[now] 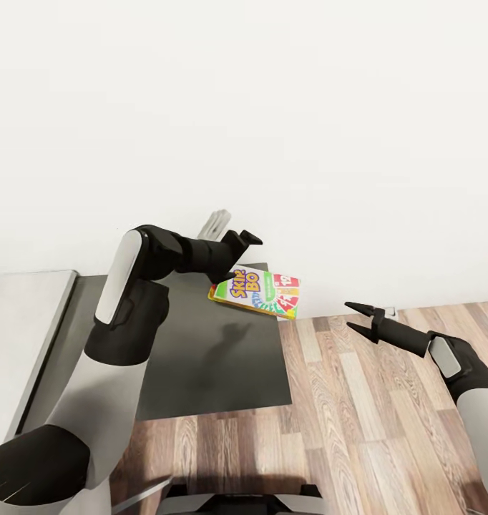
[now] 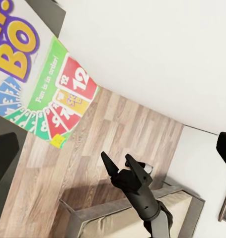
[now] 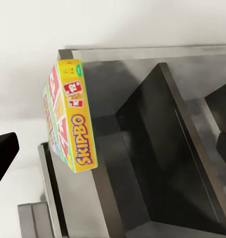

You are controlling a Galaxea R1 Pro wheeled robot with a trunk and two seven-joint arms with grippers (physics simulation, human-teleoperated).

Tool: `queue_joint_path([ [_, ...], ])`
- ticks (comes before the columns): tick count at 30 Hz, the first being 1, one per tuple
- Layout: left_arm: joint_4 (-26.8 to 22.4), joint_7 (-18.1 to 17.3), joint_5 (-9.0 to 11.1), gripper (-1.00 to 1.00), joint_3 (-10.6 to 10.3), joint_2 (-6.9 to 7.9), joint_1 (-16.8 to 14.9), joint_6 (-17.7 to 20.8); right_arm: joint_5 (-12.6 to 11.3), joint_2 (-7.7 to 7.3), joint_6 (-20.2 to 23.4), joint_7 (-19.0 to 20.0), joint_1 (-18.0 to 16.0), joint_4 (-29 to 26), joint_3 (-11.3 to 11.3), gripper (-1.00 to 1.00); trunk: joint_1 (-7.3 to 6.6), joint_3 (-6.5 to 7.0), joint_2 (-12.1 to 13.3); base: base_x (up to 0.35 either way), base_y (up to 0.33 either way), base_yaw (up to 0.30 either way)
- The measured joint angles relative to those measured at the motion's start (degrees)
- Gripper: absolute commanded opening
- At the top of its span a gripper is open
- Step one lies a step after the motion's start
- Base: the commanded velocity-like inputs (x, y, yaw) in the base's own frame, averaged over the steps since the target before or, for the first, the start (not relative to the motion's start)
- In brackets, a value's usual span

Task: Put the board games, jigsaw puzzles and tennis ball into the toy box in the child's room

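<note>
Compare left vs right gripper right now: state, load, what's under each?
Left gripper is open and empty near the SKIP-BO box; right gripper is open and empty. Left hangs over the dark desk section; right is over the wood floor. Both are black, two-fingered.

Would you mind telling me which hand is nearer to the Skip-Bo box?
Left. The left hand hangs open and empty beside the Skip-Bo box above the dark desk; the right hand hangs open, apart, over the wood floor.

Yellow and purple lettering is being shown on the green, white and red flat SKIP-BO box (image 1: 262, 291); the lower worktop (image 1: 201, 365) is being rendered dark grey.
</note>
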Motion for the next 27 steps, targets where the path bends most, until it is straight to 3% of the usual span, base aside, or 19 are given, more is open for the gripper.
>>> queue_joint_path([
  [10,-0.1,0.1,0.0,1.00,-0.1,0.05,0.0,-0.1,0.0,-0.20,0.0,0.3,0.0,0.0,0.0,1.00,2.20,-1.80,-4.0,0.000,0.000,0.096],
  [27,-0.1,0.0,0.0,1.00,-0.1,0.09,0.1,-0.1,0.0,-0.29,0.0,0.4,0.0,0.0,0.0,1.00,2.20,-1.80,-4.0,0.000,0.000,0.266],
])
